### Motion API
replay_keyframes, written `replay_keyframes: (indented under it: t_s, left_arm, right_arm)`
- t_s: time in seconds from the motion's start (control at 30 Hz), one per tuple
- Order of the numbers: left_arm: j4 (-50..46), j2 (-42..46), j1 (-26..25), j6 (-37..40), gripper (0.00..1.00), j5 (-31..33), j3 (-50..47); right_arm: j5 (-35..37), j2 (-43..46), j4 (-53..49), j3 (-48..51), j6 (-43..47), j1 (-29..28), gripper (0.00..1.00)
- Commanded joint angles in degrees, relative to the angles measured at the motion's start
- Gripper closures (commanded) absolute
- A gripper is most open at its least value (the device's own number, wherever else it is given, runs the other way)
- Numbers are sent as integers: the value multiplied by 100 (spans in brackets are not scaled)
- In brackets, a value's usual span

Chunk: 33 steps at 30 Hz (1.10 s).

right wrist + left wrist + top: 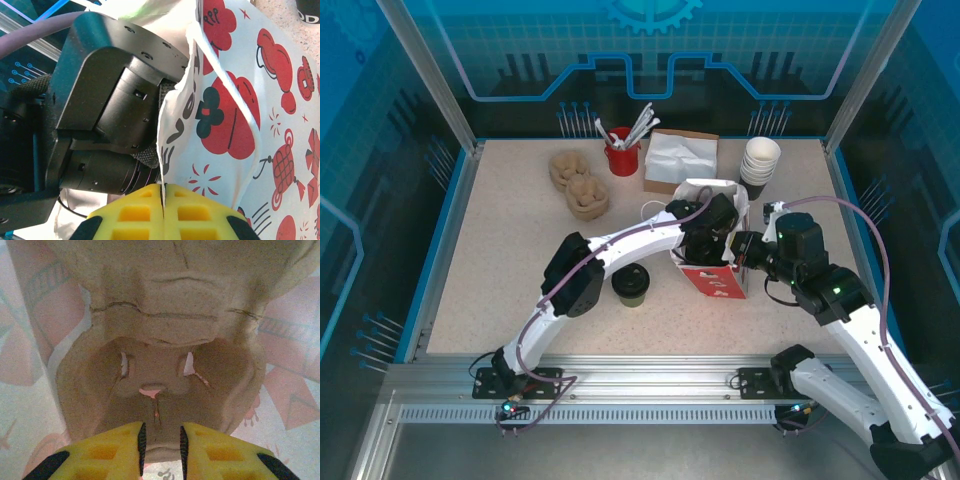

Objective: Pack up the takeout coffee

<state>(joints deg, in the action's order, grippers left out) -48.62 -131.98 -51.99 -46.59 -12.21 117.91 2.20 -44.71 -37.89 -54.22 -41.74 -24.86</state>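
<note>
Speckled tabletop [500, 250]: takeout coffee [631, 285] stands beside paper bag [715, 280]. Right gripper [163, 192] pinches the bag's rim. Left gripper [161, 440], inside the bag, is narrowly parted, perhaps gripping pulp tray [165, 320].

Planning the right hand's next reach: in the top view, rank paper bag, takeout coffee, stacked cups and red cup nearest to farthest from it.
1. paper bag, its rim pinched by the right hand
2. stacked cups, farther back
3. takeout coffee, to the left
4. red cup, back left

Bench [490, 270] lies bare from 7 to 10 o'clock. The left arm [640, 238] blocks the paper bag [717, 283] mouth at 3, and a pulp tray [165, 325] fills the bag's inside. The takeout coffee [631, 285] stands at 6. A mug [621, 160], napkins [682, 158] and a cup stack [760, 160] line 12.
</note>
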Motion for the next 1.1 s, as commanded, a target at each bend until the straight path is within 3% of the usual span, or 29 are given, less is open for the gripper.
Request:
replay_keyframes:
  t_s: [0.0, 0.53, 1.07]
  left_arm:
    - [96, -238, 12, -66, 73, -311, -149]
    - [131, -635, 22, 43, 73, -585, -24]
    - [515, -378, 119, -15, 73, -896, -272]
  right_arm:
    - [-364, 15, 363, 13, 199, -105, 100]
    - [-839, -161, 603, -71, 486, -106, 100]
    - [-1115, -303, 729, -311, 710, -107, 100]
